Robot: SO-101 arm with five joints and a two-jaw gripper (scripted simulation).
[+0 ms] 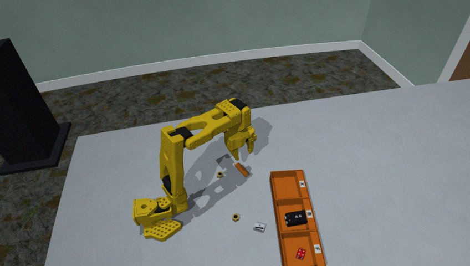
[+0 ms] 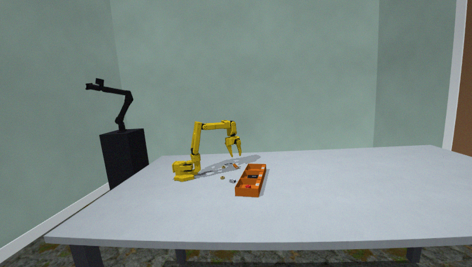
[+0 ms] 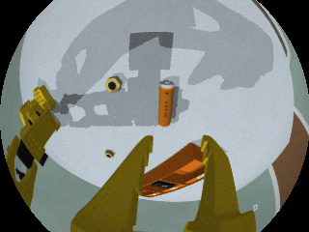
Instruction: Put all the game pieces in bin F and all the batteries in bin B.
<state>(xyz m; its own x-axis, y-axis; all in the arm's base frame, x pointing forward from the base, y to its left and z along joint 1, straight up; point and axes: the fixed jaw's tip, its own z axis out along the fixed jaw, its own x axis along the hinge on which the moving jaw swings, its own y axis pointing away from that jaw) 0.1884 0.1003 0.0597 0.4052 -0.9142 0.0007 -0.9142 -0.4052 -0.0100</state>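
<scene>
An orange battery (image 1: 241,169) (image 2: 235,166) (image 3: 165,104) lies on its side on the table. My gripper (image 1: 244,156) (image 2: 236,156) (image 3: 177,139) is open and empty, above the table close to the battery. The orange three-part tray (image 1: 275,199) (image 2: 246,192) stands on the table; it also shows between the fingers in the wrist view (image 3: 174,161). A black battery marked A6 (image 1: 295,218) (image 2: 252,176) lies in its middle bin, B. A red die (image 1: 300,253) (image 2: 247,187) lies in bin F. The bin marked X is empty.
One brass nut (image 1: 219,174) (image 2: 223,167) (image 3: 113,85) lies beside the orange battery, on the arm-base side. Another nut (image 1: 235,216) (image 2: 222,178) (image 3: 109,154) and a metal sharpener (image 1: 259,226) (image 2: 232,181) lie between the arm base and the tray.
</scene>
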